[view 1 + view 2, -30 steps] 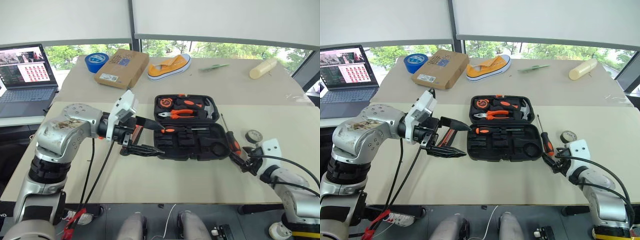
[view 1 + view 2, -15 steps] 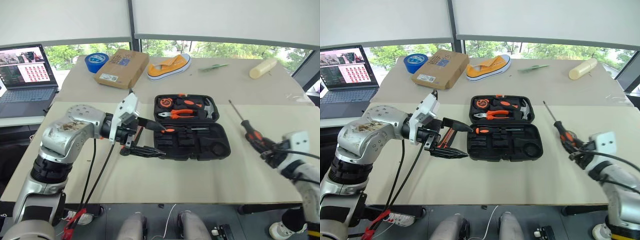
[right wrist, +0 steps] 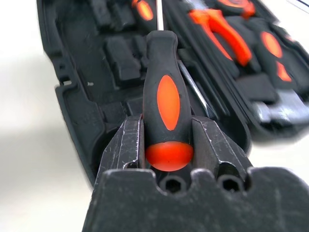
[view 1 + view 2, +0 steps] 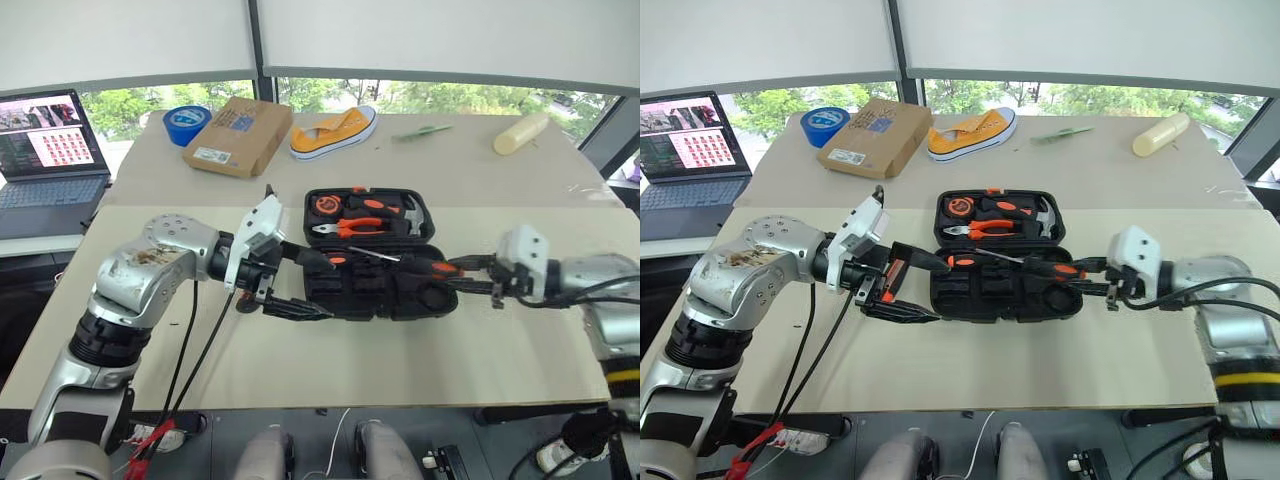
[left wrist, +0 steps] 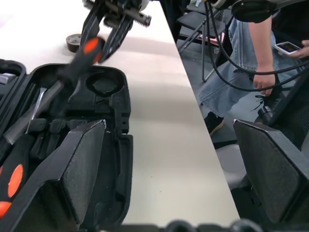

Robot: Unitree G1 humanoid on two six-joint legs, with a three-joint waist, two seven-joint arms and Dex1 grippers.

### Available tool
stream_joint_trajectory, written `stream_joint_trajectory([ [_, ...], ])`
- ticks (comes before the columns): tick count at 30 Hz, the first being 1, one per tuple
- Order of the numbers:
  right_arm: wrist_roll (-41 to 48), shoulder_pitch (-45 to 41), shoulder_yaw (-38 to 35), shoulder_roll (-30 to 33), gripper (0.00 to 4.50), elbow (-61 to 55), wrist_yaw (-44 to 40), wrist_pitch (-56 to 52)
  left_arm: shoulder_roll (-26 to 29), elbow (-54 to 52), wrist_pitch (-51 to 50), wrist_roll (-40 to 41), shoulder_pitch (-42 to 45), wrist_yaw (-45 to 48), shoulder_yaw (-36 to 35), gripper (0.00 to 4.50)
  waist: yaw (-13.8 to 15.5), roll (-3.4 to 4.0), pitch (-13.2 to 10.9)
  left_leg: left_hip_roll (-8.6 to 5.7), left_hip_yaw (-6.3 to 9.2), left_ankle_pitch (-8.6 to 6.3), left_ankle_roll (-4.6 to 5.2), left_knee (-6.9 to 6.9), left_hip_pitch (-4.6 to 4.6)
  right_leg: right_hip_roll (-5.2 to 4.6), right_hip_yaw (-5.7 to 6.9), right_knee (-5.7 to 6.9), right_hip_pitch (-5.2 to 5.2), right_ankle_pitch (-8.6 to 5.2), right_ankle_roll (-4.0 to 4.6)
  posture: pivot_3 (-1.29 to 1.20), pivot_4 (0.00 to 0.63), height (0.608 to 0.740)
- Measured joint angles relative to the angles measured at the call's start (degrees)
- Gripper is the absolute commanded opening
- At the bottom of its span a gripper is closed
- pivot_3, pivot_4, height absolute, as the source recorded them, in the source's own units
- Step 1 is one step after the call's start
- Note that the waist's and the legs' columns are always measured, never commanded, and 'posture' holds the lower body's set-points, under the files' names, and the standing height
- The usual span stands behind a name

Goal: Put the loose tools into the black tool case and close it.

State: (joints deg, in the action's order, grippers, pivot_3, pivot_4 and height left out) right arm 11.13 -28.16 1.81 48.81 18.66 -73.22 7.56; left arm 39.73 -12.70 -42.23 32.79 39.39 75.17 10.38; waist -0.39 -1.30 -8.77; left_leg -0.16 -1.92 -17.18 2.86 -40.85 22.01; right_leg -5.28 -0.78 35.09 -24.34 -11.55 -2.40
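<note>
The black tool case (image 4: 345, 292) lies open in the middle of the table. My right gripper (image 4: 466, 276) is shut on the handle of a black-and-orange screwdriver (image 4: 420, 266), which it holds level over the case's right half with the shaft pointing across the case; the grip is seen close up (image 3: 167, 96). My left gripper (image 4: 315, 283) stands wide open at the case's left edge, one finger above the rim and one along the front. Another black-and-orange screwdriver (image 4: 336, 260) lies in the case. A small dark tape roll (image 5: 74, 42) sits on the table past the case.
Orange-handled pliers and a hammer (image 4: 365, 215) rest in the case's lid. At the table's far side are a blue tape roll (image 4: 187, 123), a cardboard box (image 4: 240, 135), a yellow shoe (image 4: 335, 132) and a cream tube (image 4: 522, 132). A laptop (image 4: 45, 150) stands left. A person (image 5: 260, 43) sits beyond the table's right edge.
My right gripper closed on the screwdriver on the table at the right, lifted it and swung it left over the case, turning it level. The left gripper stayed put.
</note>
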Motion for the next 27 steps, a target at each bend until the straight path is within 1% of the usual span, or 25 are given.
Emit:
stream_joint_trajectory([
  [3, -3.9, -4.7, 2.8, -2.5, 0.99, 8.2, -0.4, 7.4, 0.1, 0.0, 0.0, 0.0, 0.0, -0.3, 0.0, 4.5, -0.2, -0.01, 0.0, 0.01, -0.01, 0.09, -0.16, 0.0, 0.02, -0.03, -0.01, -0.03, 0.01, 0.0, 0.0, 0.0, 0.15, 0.735],
  [6, -5.6, -7.8, 4.5, -4.4, 0.99, 14.4, -0.8, 11.9, 0.2, -0.1, 0.0, 0.0, 0.0, -0.6, -0.1, 4.5, -0.3, 0.01, 0.0, 0.03, -0.01, 0.12, -0.22, 0.01, 0.03, -0.04, -0.01, -0.02, 0.0, 0.0, 0.0, 0.0, 0.15, 0.735],
  [11, -7.7, -11.9, 5.9, -4.9, 0.99, 21.9, -2.8, 18.5, 2.7, -0.2, 0.0, 0.0, -1.8, -1.3, -1.4, 4.5, -0.4, 0.02, 0.0, 0.05, -0.01, 0.13, -0.22, 0.02, 0.0, -0.04, -0.02, 0.0, 0.0, 0.0, 0.0, 0.0, 0.15, 0.735],
  [14, -8.8, -14.7, 6.6, -5.5, 0.99, 26.0, -3.0, 20.5, 4.1, 0.2, 0.0, 0.0, -2.0, -1.8, -3.2, 4.5, -0.4, 0.03, 0.0, 0.05, -0.01, 0.13, -0.23, 0.03, -0.02, -0.04, -0.02, 0.01, 0.01, 0.0, 0.0, 0.0, 0.15, 0.735],
  [16, -9.9, -16.3, 6.9, -5.7, 2.0, 28.3, -3.4, 21.7, 5.2, 0.7, 0.3, 0.0, -2.5, -2.0, -4.3, 4.5, -0.4, 0.03, 0.0, 0.06, -0.01, 0.13, -0.24, 0.03, -0.02, -0.04, -0.02, 0.02, 0.01, 0.0, 0.0, 0.0, 0.15, 0.735],
  [18, -10.4, -16.9, 7.1, -5.7, 2.58, 29.9, -3.4, 22.5, 6.1, 1.4, 0.8, -0.1, -3.4, -2.0, -5.2, 4.5, -0.4, 0.03, 0.0, 0.06, -0.01, 0.14, -0.24, 0.04, -0.01, -0.04, 0.0, 0.0, 0.01, 0.0, 0.0, 0.0, 0.15, 0.735],
  [23, -10.4, -18.3, 7.0, -6.2, 4.33, 31.4, -4.1, 22.5, 6.4, 2.0, 0.8, -0.3, -4.0, -2.3, -5.7, 4.5, -0.4, 0.03, 0.0, 0.06, -0.01, 0.14, -0.26, 0.04, 0.0, -0.05, -0.01, 0.02, 0.0, 0.0, 0.0, 0.0, 0.15, 0.735],
  [24, -9.8, -18.3, 6.7, -6.9, 4.47, 31.1, -4.3, 21.4, 6.4, 1.9, 0.8, -0.3, -4.0, -2.5, -5.8, 4.5, -0.5, 0.03, 0.0, 0.06, -0.01, 0.14, -0.26, 0.04, 0.0, -0.05, -0.01, 0.02, 0.0, 0.0, 0.0, 0.0, 0.15, 0.735],
  [26, -8.0, -18.3, 6.0, -8.0, 4.47, 29.4, -4.4, 17.4, 6.4, 1.9, 0.8, -0.2, -4.0, -2.6, -5.9, 4.5, -0.5, 0.04, 0.0, 0.07, -0.01, 0.15, -0.26, 0.05, 0.0, -0.04, -0.02, 0.05, -0.03, 0.01, 0.0, 0.0, 0.15, 0.735],
  [27, -6.3, -18.3, 5.2, -8.9, 4.15, 27.5, -4.3, 13.6, 6.4, 1.9, 0.8, -0.2, -4.0, -2.7, -5.9, 4.5, -0.7, 0.05, -0.1, 0.08, -0.02, 0.15, -0.26, 0.06, 0.0, -0.04, -0.03, 0.07, -0.05, 0.01, 0.01, 0.0, 0.15, 0.735],
])
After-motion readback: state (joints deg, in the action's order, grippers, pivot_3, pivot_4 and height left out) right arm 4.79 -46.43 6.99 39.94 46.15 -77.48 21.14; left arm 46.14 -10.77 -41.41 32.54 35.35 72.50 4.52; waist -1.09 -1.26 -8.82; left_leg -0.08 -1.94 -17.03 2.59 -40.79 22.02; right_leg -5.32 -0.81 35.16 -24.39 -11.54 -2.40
